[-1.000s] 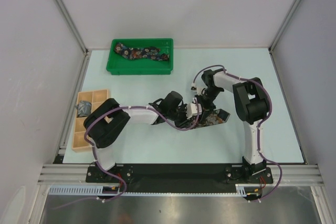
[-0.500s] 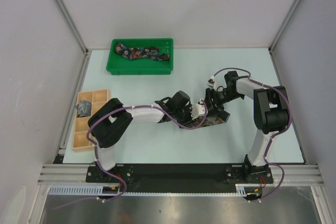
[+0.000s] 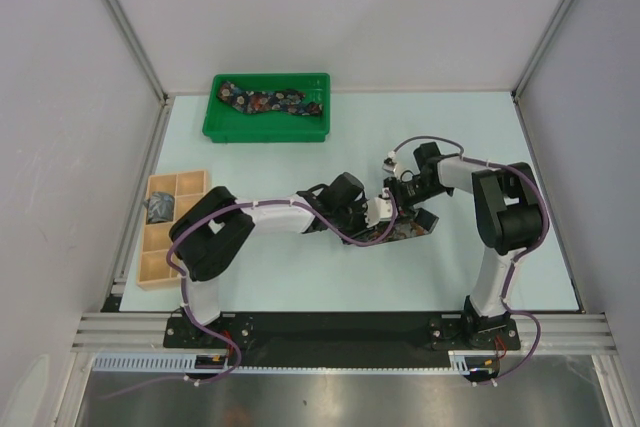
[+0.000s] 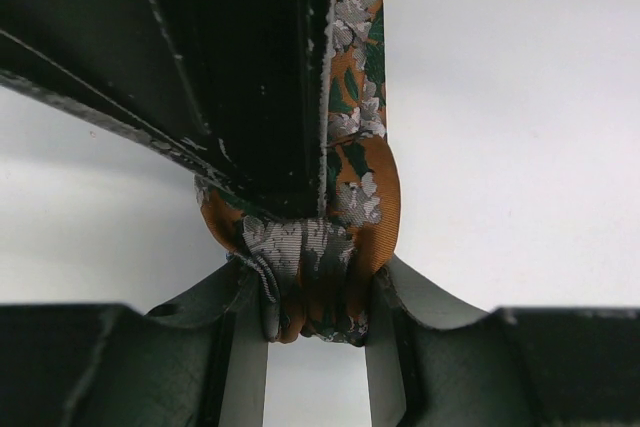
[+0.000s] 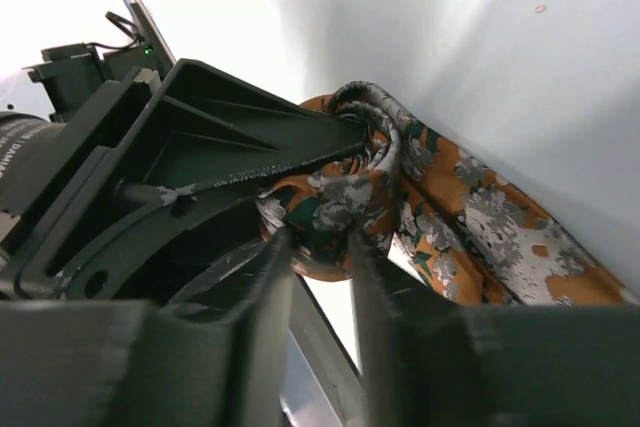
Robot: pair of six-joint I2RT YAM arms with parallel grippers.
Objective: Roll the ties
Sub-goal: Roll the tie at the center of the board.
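The rust-brown tie (image 3: 400, 229) lies mid-table, one end wound into a small roll. My left gripper (image 3: 377, 213) is shut on this roll (image 4: 318, 272) from one side. My right gripper (image 3: 394, 194) is closing on the same roll (image 5: 335, 209) from the other side, and its dark finger (image 4: 240, 77) crosses the left wrist view. The tie's flat tail (image 5: 480, 237) trails off across the table. The dark navy floral tie (image 3: 272, 101) lies in the green tray (image 3: 215, 127). The grey-blue tie (image 3: 159, 208) sits rolled in the wooden box (image 3: 150, 267).
The green tray stands at the back left. The tan compartment box sits along the left edge. Both arms meet at the middle of the pale table (image 3: 300, 277). Frame posts and white walls close in the sides.
The right arm's elbow has swung to the right while its gripper stayed at the roll. The left gripper has stayed at the roll.
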